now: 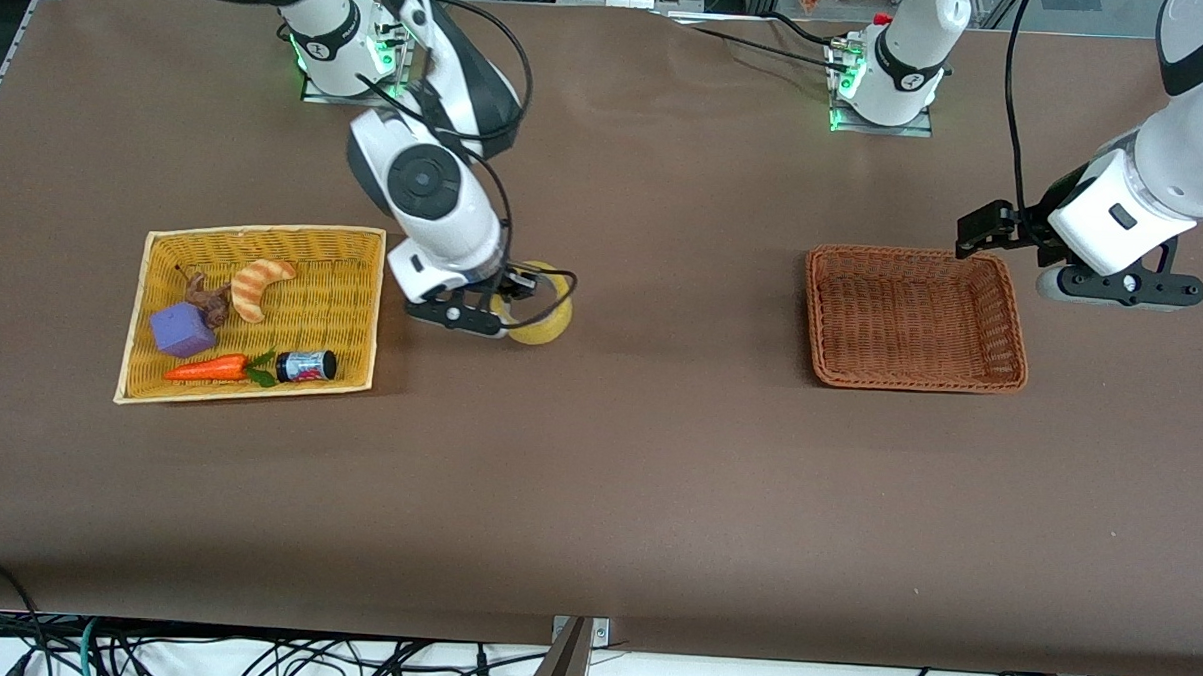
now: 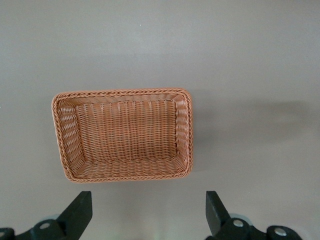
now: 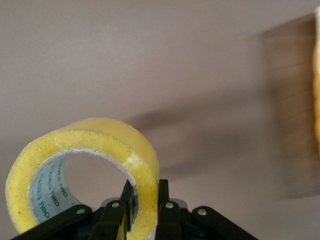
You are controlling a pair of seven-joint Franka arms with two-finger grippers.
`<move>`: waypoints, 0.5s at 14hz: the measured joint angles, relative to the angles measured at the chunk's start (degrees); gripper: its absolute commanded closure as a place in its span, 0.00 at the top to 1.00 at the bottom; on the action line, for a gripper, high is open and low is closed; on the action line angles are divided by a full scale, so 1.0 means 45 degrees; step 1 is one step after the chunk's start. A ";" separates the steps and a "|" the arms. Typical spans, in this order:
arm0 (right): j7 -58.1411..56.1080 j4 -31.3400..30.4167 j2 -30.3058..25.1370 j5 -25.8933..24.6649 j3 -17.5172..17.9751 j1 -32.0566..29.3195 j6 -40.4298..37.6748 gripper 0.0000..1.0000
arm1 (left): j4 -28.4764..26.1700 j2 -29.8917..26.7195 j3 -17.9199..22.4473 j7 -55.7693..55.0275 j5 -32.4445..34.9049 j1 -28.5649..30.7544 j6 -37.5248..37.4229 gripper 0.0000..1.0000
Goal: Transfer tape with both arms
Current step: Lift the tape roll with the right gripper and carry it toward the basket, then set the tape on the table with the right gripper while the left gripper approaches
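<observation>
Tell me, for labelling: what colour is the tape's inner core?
Grey-white with green print, on the tape in the right tool; right wrist view.

The table (image 1: 597,478) is covered edge to edge with a plain brown, matte sheet and is evenly lit. Below its front edge, black cables (image 1: 250,656) lie on a pale floor, and a metal bracket (image 1: 579,632) sits at the edge's midpoint. Grey metal framing (image 1: 1,47) borders one end.
</observation>
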 measured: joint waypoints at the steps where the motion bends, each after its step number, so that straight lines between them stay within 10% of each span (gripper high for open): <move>1: 0.0180 0.0362 0.0424 -0.0001 -0.0005 0.0123 0.0051 0.01 | -0.0001 0.0002 0.0004 0.0000 0.0000 0.0007 0.0000 1.00; 7: 0.0790 0.1071 0.2260 0.0000 -0.0011 0.0989 0.1273 0.01 | -0.0094 0.0114 -0.0003 0.0000 0.0000 0.0002 -0.0172 1.00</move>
